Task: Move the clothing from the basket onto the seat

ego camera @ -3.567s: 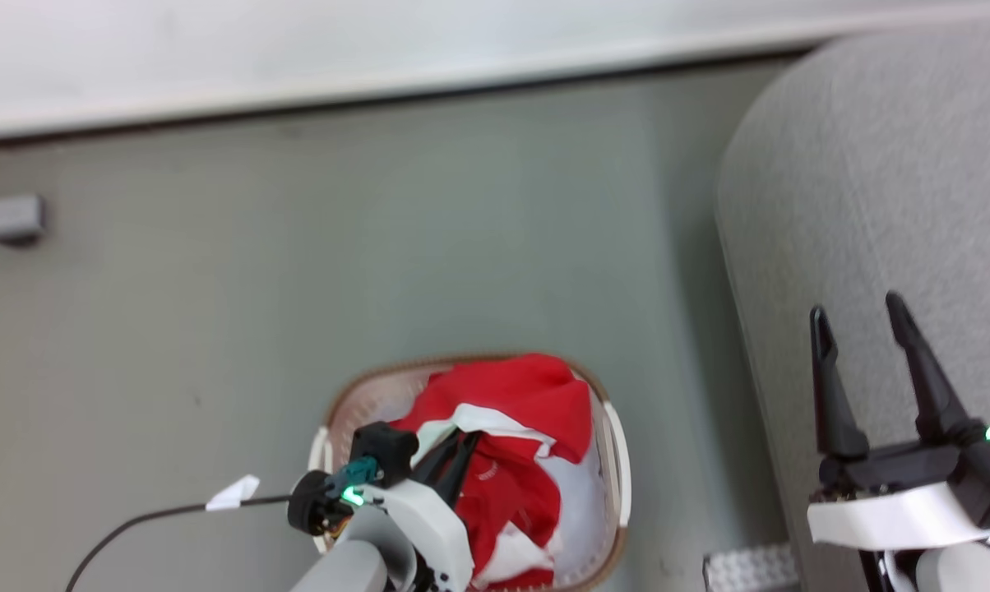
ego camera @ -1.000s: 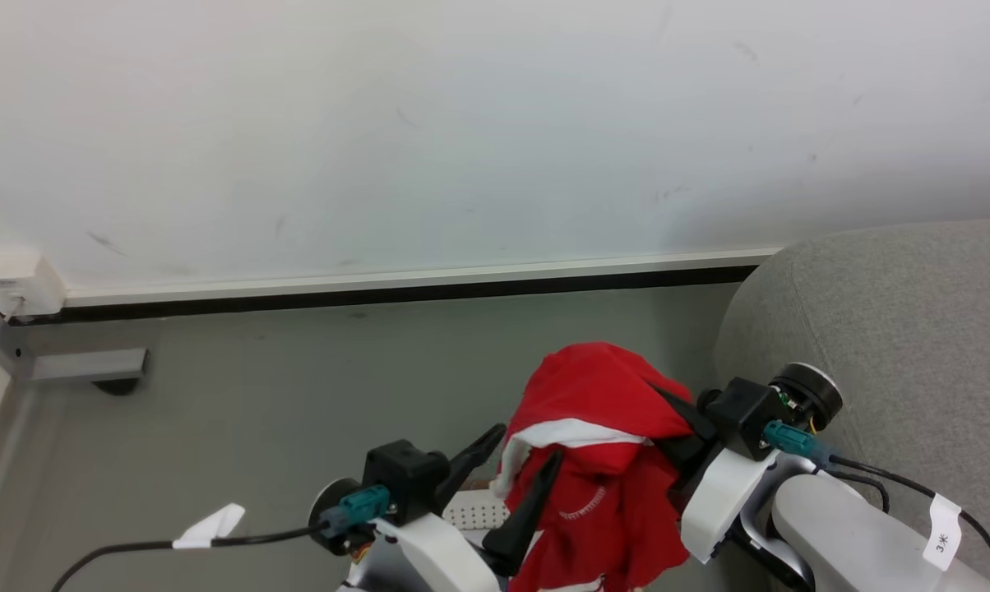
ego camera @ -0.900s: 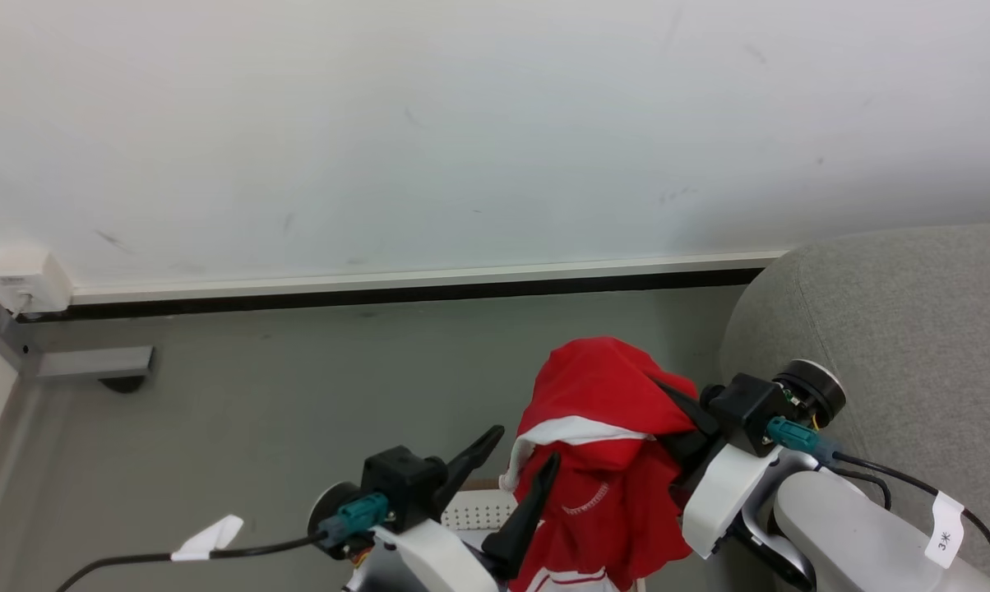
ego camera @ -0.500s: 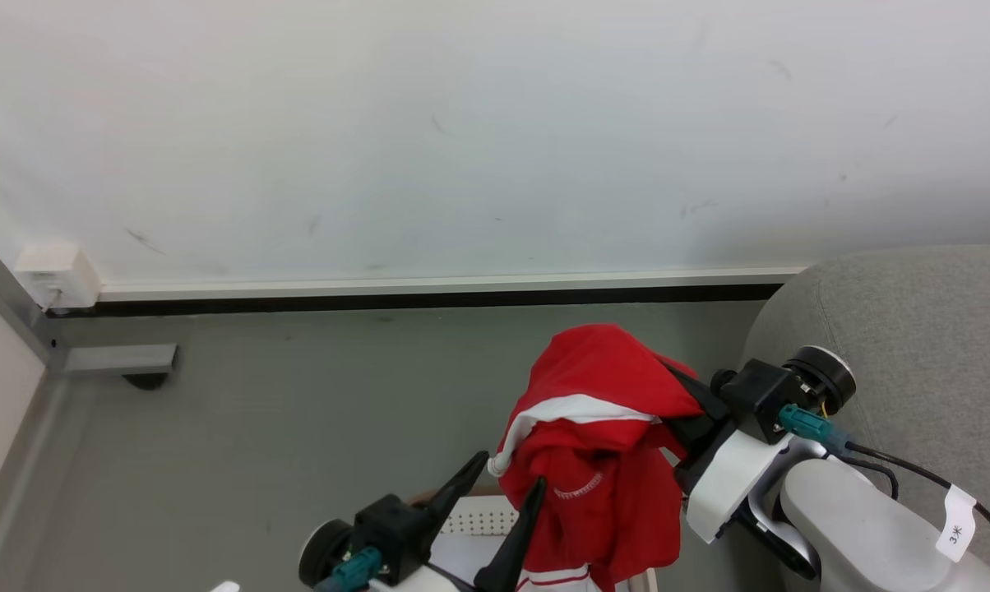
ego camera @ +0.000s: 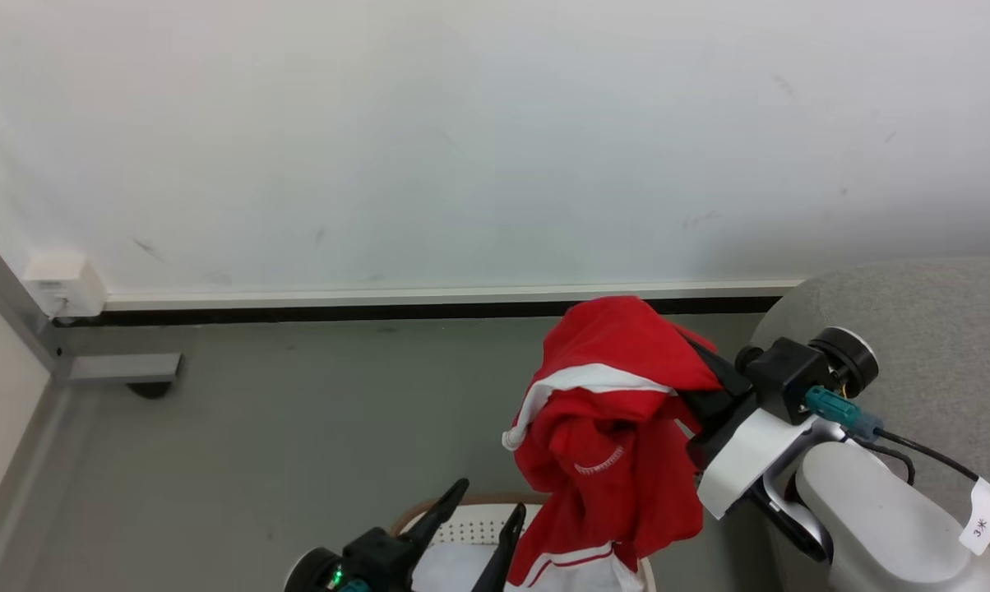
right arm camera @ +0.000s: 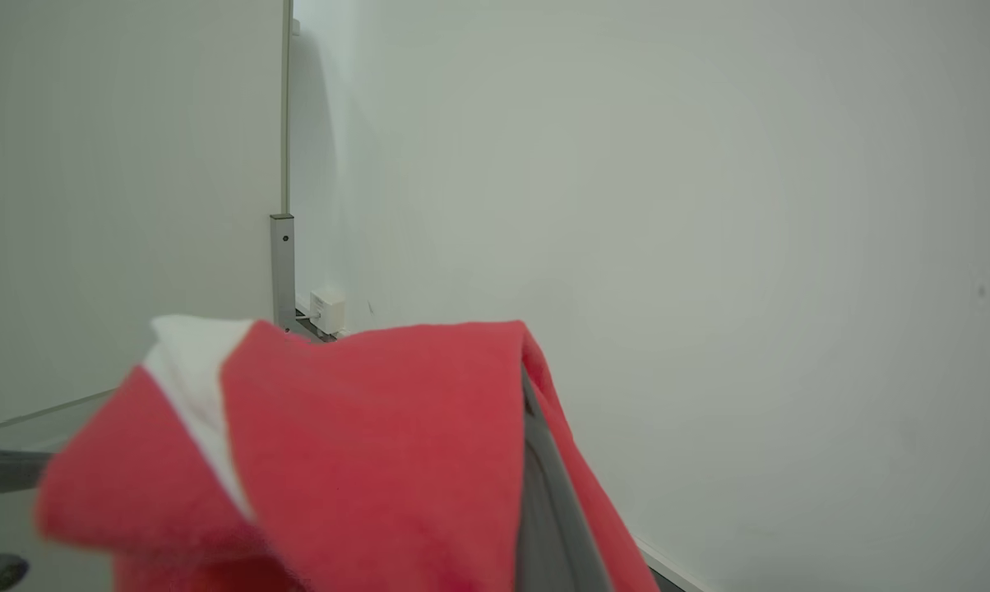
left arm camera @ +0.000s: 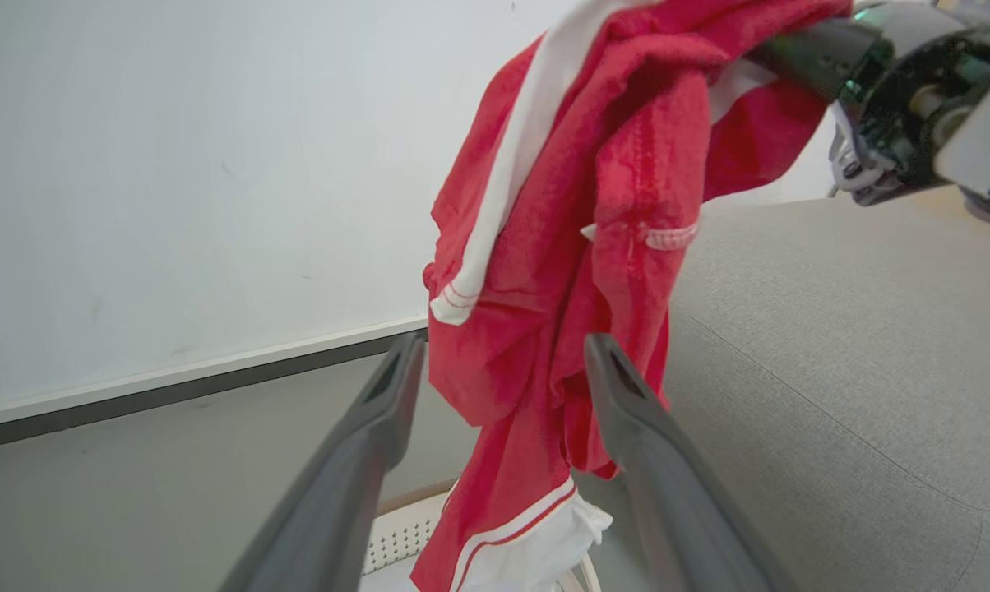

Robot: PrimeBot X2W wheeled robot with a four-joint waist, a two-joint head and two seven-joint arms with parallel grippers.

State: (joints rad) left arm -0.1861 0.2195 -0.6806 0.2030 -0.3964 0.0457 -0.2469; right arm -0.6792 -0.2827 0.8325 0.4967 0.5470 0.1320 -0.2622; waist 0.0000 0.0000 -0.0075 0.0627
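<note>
Head view: the clothing point(ego camera: 614, 427) is up in the air, centre-right of the frame, bunched and dangling from the right hand point(ego camera: 700, 370), which comes in from the right and is clamped on its top edge. Its striped white hem hangs down over the basket point(ego camera: 429, 508) at the bottom centre; can't tell if they touch. The left hand point(ego camera: 488, 501) pokes up from the bottom edge, fingers apart, gripping nothing, just left of the hem. The seat point(ego camera: 939, 329) takes up the right side, with grey floor point(ego camera: 298, 427) to the left and white wall above.

Left wrist view: the two grey fingers point(left arm camera: 380, 427) stand wide apart and the red cloth hangs beyond them in the middle, with the seat on the right and a bit of the basket at the bottom.

Right wrist view: red fabric is draped across the lower left, and one grey finger point(right arm camera: 544, 526) shows right against it, with white wall point(right arm camera: 709, 247) behind.
</note>
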